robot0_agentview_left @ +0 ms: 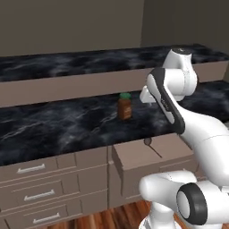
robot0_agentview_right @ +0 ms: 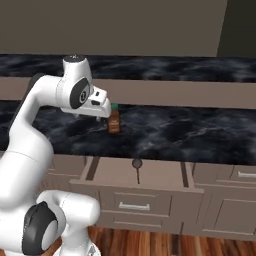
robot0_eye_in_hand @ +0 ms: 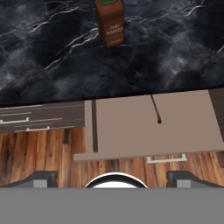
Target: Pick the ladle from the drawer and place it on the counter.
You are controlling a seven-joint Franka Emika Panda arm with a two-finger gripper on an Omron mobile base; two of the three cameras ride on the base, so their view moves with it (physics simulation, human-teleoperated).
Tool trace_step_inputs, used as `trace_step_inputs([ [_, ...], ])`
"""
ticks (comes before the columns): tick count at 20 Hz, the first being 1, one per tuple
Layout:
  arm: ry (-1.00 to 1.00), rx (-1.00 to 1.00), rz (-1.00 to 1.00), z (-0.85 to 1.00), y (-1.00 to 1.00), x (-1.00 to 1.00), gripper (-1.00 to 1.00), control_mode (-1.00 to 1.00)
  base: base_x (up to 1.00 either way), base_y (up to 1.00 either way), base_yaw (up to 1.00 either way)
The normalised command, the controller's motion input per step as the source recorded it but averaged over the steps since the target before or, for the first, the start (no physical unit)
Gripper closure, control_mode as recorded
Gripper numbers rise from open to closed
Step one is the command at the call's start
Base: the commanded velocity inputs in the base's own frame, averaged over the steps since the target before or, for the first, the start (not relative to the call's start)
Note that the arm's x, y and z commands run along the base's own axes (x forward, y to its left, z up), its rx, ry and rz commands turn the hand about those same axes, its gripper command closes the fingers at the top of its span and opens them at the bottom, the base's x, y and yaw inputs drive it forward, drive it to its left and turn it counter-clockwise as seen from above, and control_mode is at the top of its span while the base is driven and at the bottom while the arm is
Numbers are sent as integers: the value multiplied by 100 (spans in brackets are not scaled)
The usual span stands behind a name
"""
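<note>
Hand view shows the ladle (robot0_eye_in_hand: 155,109) lying in the open drawer (robot0_eye_in_hand: 122,131). My gripper (robot0_eye_in_hand: 111,177) is wide open, holding nothing. I should move forward and right over its thin handle, then drop straight down.

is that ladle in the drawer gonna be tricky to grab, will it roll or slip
The ladle looks thin, stiff and light, so probably easy to lift. Its slim handle lies flat on the drawer floor, so the claw may slip off. The round bowl might let it rock.

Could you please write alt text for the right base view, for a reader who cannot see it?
A thin dark ladle lies in the open drawer below a black marble counter. A brown jar stands on the counter, the white arm's hand raised beside it.
</note>
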Motion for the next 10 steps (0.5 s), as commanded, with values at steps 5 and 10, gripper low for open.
trace_step_inputs([
  [5, 0, 0, 0, 0, 0, 0, -100, 100, -1, 34, -39],
  [10, 0, 0, 0, 0, 0, 0, -100, 100, -3, 78, -35],
])
